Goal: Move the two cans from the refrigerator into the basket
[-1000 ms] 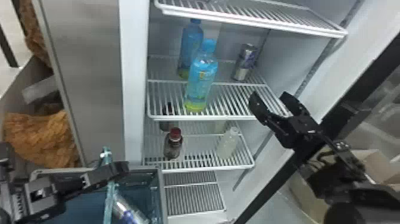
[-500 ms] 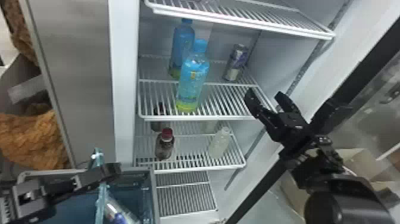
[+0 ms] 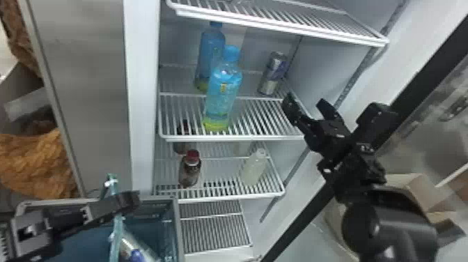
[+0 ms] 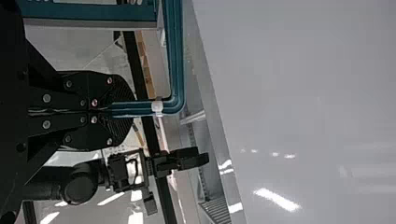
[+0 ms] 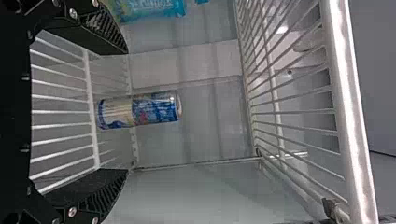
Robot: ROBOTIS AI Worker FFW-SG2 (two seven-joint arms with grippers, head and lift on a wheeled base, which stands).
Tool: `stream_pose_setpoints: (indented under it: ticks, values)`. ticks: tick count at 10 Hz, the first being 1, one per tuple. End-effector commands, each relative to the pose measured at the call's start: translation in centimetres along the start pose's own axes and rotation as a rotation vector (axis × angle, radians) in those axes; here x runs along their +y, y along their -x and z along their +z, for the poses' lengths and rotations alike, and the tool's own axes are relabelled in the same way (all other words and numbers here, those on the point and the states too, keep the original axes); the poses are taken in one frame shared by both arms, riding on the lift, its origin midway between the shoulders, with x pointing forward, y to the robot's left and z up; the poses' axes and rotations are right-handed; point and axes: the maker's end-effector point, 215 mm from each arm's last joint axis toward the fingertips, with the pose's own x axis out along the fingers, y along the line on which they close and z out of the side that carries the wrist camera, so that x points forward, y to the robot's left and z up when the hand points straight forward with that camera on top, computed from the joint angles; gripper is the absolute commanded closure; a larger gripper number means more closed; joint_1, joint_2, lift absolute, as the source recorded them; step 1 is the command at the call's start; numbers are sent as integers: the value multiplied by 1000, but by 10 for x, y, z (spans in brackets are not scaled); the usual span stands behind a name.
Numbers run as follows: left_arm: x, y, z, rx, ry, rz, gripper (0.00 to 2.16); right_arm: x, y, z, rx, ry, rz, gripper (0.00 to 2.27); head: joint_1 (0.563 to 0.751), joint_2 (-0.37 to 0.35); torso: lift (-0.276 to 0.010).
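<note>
In the head view, a silver-and-blue can (image 3: pixel 273 73) stands at the back right of the bottles' shelf. My right gripper (image 3: pixel 305 102) is open before that shelf's right front corner, short of the can. In the right wrist view the can (image 5: pixel 140 110) lies beyond the open right gripper (image 5: pixel 123 112), nothing between its fingers. At lower left in the head view, my left gripper (image 3: pixel 120 203) is at the teal edge of the basket (image 3: pixel 117 231); in the left wrist view the left gripper (image 4: pixel 123 109) is shut on the basket's rim (image 4: pixel 175 56). A silver-and-blue can (image 3: pixel 135 252) lies inside the basket.
Two blue bottles (image 3: pixel 223 87) stand left of the shelf can. The lower shelf holds dark bottles (image 3: pixel 190 169) and a pale bottle (image 3: pixel 254 167). An upper shelf edge (image 3: pixel 278 26) overhangs; the fridge's right wall (image 3: pixel 330 66) is close to the right gripper.
The fridge and basket have shifted left in the head view. My right gripper has come nearer the shelf can, staying open. The left gripper keeps its place at the basket's edge.
</note>
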Motion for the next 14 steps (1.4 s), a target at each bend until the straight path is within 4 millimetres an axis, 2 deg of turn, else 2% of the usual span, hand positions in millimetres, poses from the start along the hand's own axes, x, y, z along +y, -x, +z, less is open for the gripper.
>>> stream_pose_setpoints:
  ticks: [1, 4, 6, 10, 14]
  values:
    - [0, 0, 0, 0, 0, 0, 1197, -2, -13, 0, 0, 2, -10, 142, 695, -333, -35]
    - [1, 1, 2, -7, -2, 3, 1197, -10, -38, -16, 31, 7, -34, 140, 695, -328, -35]
    - [0, -1, 1, -3, 1, -2, 1197, -2, -56, -24, 49, 7, -19, 140, 695, -323, -35]
    - [1, -3, 1, 1, 6, -6, 1197, -5, -88, -24, 64, 35, -36, 140, 695, -307, -35]
    - [1, -6, 0, 3, 12, -10, 1197, -1, -120, -29, 94, 44, -36, 145, 680, -298, -35]
